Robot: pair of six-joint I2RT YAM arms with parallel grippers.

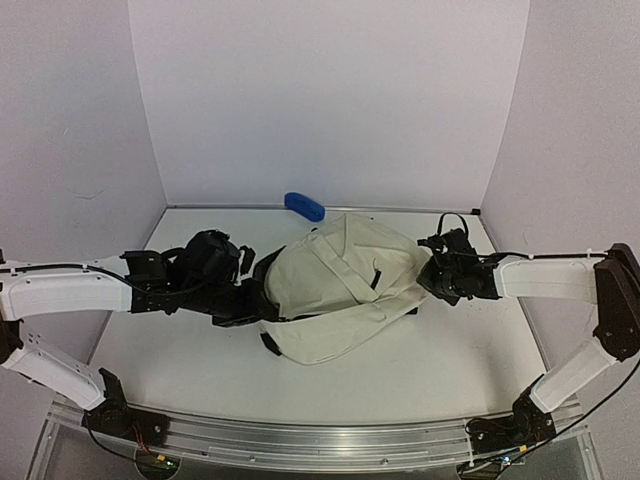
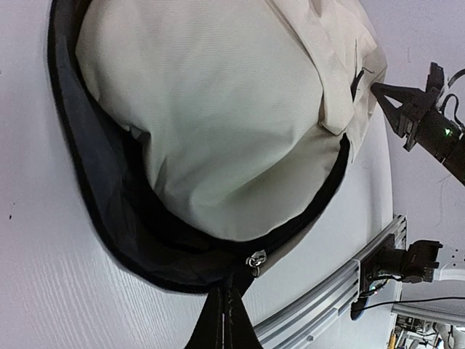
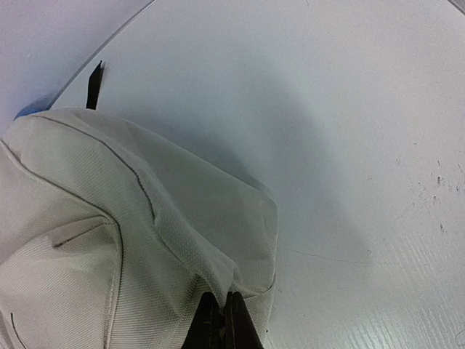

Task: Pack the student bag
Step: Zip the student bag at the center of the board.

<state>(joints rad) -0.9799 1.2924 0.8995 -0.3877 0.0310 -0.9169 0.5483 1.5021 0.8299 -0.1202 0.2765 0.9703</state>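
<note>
Starting at the left, my left claw [image 1: 256, 305] lies low over the white table [image 1: 450, 350], at the left edge of the student bag [image 1: 345, 285]. In its wrist view the two fingers [image 2: 218, 323] are pressed together. Their tips meet the bag's black rim where the fabric draws to a point, just beside the small metal zipper pull [image 2: 256, 260], so they look clamped on that rim. Above them the dark grey lining [image 2: 109, 189] shows in a wide curve around the cream body.

The bag lies on its side in the middle of the table, between my two arms, cream fabric uppermost and the opening turned to the left. Behind it, near the back wall, a blue object [image 1: 303, 206] lies just beside the bag's upper edge; I cannot tell what it is.

On the right, my right claw [image 1: 425, 277] is at the bag's right edge. Its fingers [image 3: 209, 323] are together too, pinched on a fold of cream fabric at the bag's corner. A short black strap tab [image 3: 93, 83] sticks up at the far side of the bag.
</note>
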